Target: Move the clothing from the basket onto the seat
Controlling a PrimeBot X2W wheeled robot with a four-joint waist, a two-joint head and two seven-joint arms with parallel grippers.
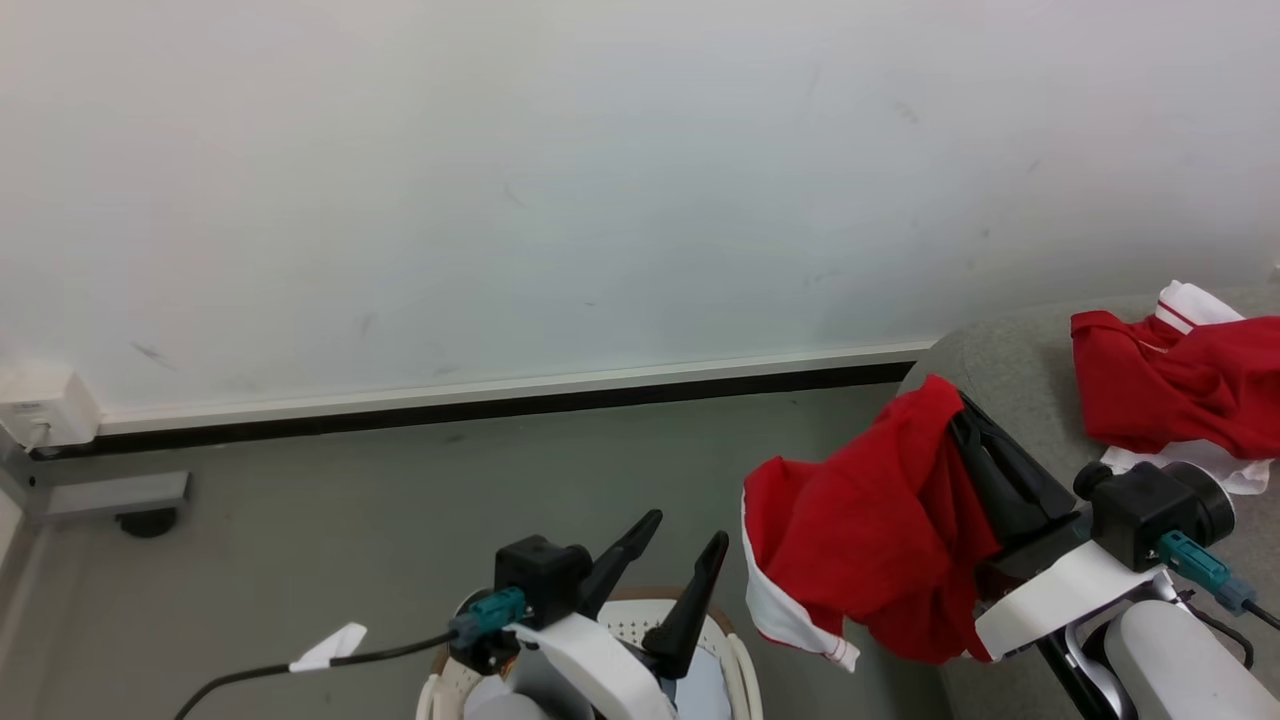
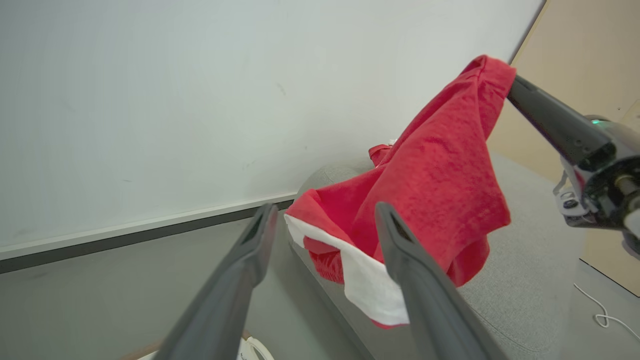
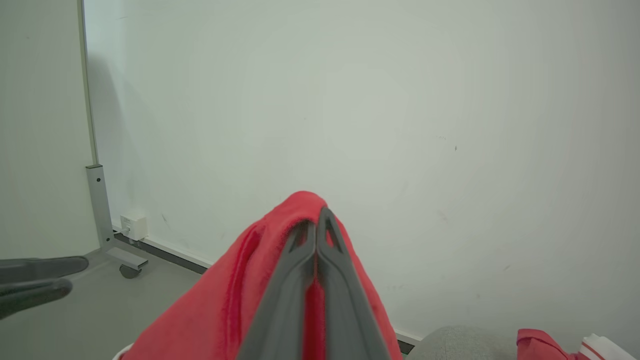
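My right gripper [image 1: 962, 408] is shut on a red garment with white trim [image 1: 870, 530], which hangs in the air at the left end of the grey seat [image 1: 1000, 370]. The same red garment [image 2: 440, 185] drapes from the right gripper [image 2: 510, 85] in the left wrist view, and the red cloth [image 3: 220, 315] wraps the shut right gripper [image 3: 317, 220]. More red and white clothing [image 1: 1185, 385] lies on the seat further right. My left gripper [image 1: 690, 530] stands open and holds nothing, above the cream-white basket [image 1: 735, 660]. Its two fingers [image 2: 240, 270] spread wide.
A white wall with a dark skirting strip [image 1: 500, 405] runs behind the grey floor. A wheeled metal stand foot [image 1: 145, 520] and a white wall box [image 1: 40, 405] sit at the far left. A black cable [image 1: 300, 665] trails from the left wrist.
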